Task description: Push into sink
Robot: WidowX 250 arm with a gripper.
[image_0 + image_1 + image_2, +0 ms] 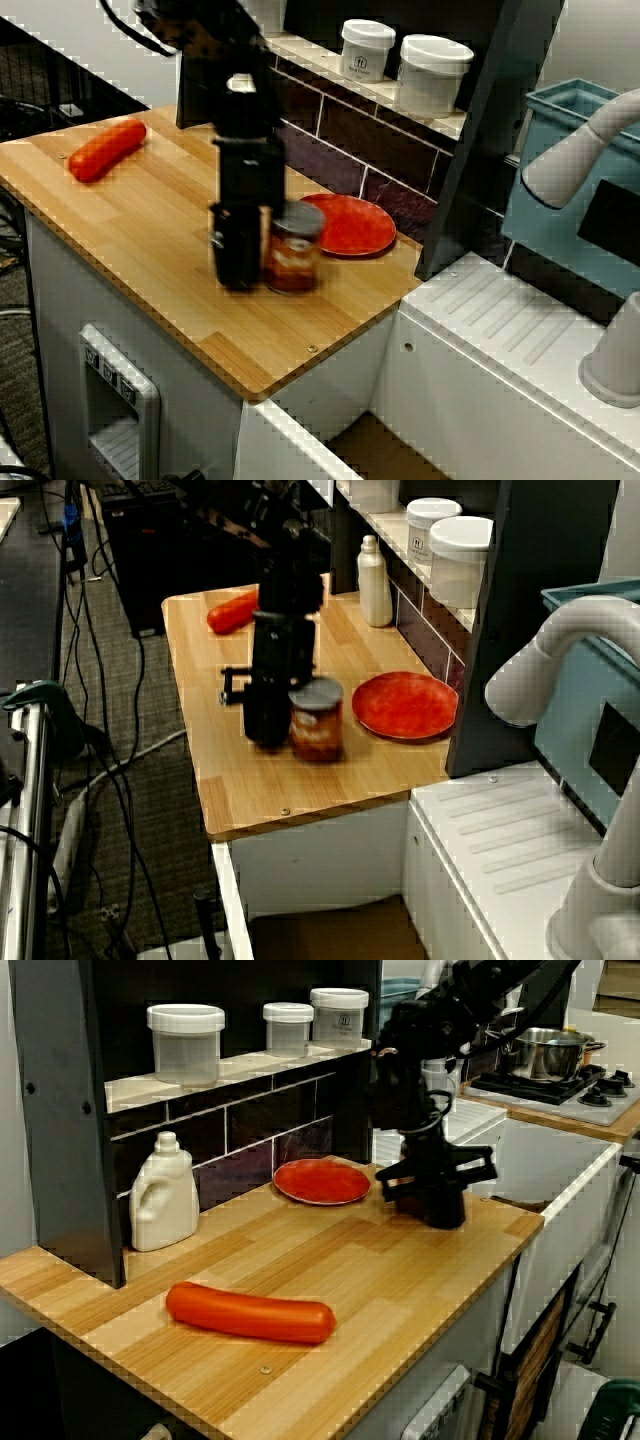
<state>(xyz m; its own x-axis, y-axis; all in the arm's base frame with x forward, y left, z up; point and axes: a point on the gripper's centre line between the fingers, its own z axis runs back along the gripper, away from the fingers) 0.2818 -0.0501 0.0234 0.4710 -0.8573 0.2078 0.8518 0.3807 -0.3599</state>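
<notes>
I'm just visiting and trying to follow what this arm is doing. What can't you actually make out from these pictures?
- Gripper: dark and blurred in every view; open or shut, and whether it touches the jar, cannot be told.
- Jar: in the view from the counter's far end, hidden behind the gripper.
- Sink: cut off by the bottom edge in two of the three views that show it; only a strip of brownish floor shows.
- Jar label: too blurred to read.

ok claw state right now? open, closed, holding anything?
Claw: down on the wooden counter, pressed against the side of the jar. Open or closed cannot be told; the fingers are dark and blurred. It doesn't appear to grip the jar.
</notes>
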